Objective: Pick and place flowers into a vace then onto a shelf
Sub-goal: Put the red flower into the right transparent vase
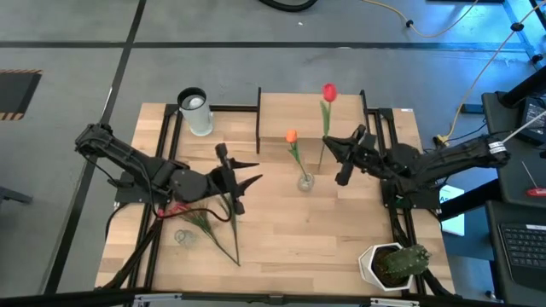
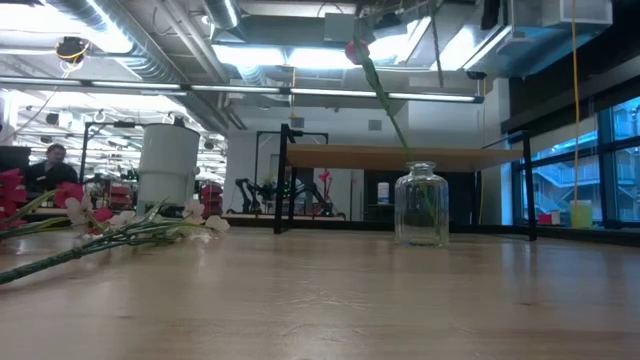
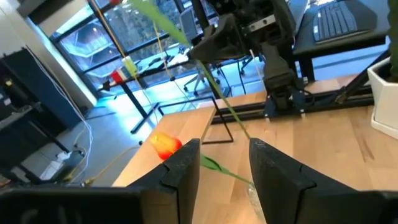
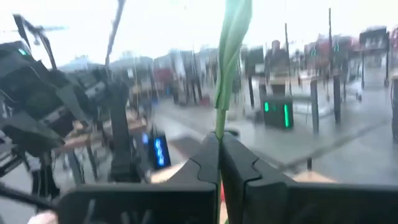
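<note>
1. The right gripper [image 1: 331,147] is clamped on the green stem of a red tulip [image 1: 329,91], held over the front edge of the shelf [image 1: 281,115]; in the right wrist view the fingers [image 4: 205,163] pinch the stem flat between them.
2. The left gripper [image 1: 247,181] hangs above the table [image 1: 324,230], its fingers [image 3: 183,168] set a moderate gap apart and holding nothing.
3. Between the two grippers stands a small clear glass vase [image 1: 304,181], round-shouldered, just in front of the shelf, with an orange tulip [image 1: 291,136] leaning in it.
4. The remaining flowers [image 1: 205,223] lie flat near the table's left front, thin green stems with red and white blossoms, under and just beside the left arm.
5. The shelf is a pale wood board on thin black legs at the table's back edge.
6. A white cylinder [image 1: 196,111] stands at the back left; a cactus [image 1: 401,263] in a white pot sits at the right front corner.
7. Bare wood lies open across the middle and front of the table.
</note>
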Robot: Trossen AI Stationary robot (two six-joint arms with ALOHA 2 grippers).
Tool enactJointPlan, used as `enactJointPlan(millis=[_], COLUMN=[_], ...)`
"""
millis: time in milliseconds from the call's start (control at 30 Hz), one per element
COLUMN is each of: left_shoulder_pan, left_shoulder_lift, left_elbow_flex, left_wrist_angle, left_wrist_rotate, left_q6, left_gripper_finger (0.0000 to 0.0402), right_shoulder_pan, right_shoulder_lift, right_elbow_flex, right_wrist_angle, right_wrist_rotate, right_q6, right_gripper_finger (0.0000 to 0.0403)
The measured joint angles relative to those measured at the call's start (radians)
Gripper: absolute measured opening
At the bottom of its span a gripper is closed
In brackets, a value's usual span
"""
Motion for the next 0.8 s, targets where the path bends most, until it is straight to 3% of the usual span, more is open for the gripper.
enactJointPlan(millis=[100, 300, 800], left_shoulder_pan=[0.010, 0.032, 0.079], left_shoulder_lift=[0.000, 0.000, 0.000], left_elbow_flex=[0.000, 0.000, 0.000], left_wrist_angle=[-0.018, -0.017, -0.016], left_wrist_rotate=[0.017, 0.043, 0.075], left_q6=[-0.007, -0.008, -0.010], left_gripper_finger=[0.0134, 0.0130, 0.0130], right_shoulder_pan=[0.005, 0.006, -0.010], right_shoulder_lift=[0.003, 0.027, 0.180], right_elbow_flex=[-0.116, -0.247, -0.264], right_wrist_angle=[0.176, 0.357, 0.472], right_wrist_rotate=[-0.001, -0.003, 0.000], right_q6=[-0.027, -0.023, -0.025], right_gripper_finger=[0.0002, 0.0001, 0.0003])
